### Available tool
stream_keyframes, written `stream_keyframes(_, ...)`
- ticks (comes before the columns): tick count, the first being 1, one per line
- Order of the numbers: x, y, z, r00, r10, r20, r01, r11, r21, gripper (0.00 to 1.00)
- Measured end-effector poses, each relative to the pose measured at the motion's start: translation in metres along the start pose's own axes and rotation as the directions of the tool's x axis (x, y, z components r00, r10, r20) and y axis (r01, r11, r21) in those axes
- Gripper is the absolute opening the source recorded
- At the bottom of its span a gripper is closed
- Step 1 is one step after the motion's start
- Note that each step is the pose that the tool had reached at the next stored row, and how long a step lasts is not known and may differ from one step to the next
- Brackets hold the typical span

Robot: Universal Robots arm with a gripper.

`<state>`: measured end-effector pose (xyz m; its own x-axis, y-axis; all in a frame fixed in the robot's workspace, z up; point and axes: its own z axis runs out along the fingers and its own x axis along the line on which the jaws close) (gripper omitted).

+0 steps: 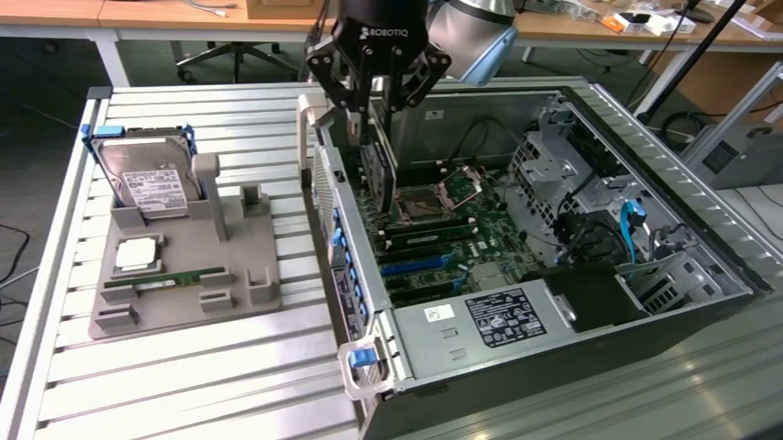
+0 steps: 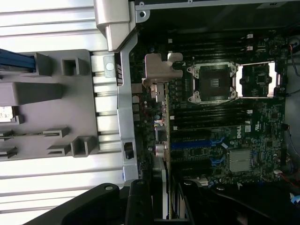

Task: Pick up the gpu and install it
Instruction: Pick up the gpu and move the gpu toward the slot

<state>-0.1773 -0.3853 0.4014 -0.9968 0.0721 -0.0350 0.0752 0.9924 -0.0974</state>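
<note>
My gripper (image 1: 369, 108) hangs over the open computer case (image 1: 355, 302), shut on the gpu (image 1: 380, 170). The card hangs on edge, a thin dark slab reaching down toward the motherboard (image 1: 459, 243), close to the case's wall on the exterior view's left. In the wrist view the gpu (image 2: 160, 122) is seen edge-on, with its silver bracket (image 2: 158, 70) at the far end, above the board beside the blue slots (image 2: 192, 144). The dark gripper fingers (image 2: 138, 204) show at the near edge of that view.
On the exterior view's left, a grey holder (image 1: 183, 275) on the slatted table carries a hard drive (image 1: 149, 188), a processor (image 1: 135, 255) and a green memory stick (image 1: 165, 278). The case holds an open CPU socket (image 1: 423, 203), a power supply (image 1: 508, 316) and drive cages (image 1: 575, 174).
</note>
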Motion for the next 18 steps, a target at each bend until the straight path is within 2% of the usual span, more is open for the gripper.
stream_keyframes(18, -0.0054, 0.0007, 0.0041, 1.0, 0.0, 0.0002, 0.0, 1.0, 0.0036, 0.27)
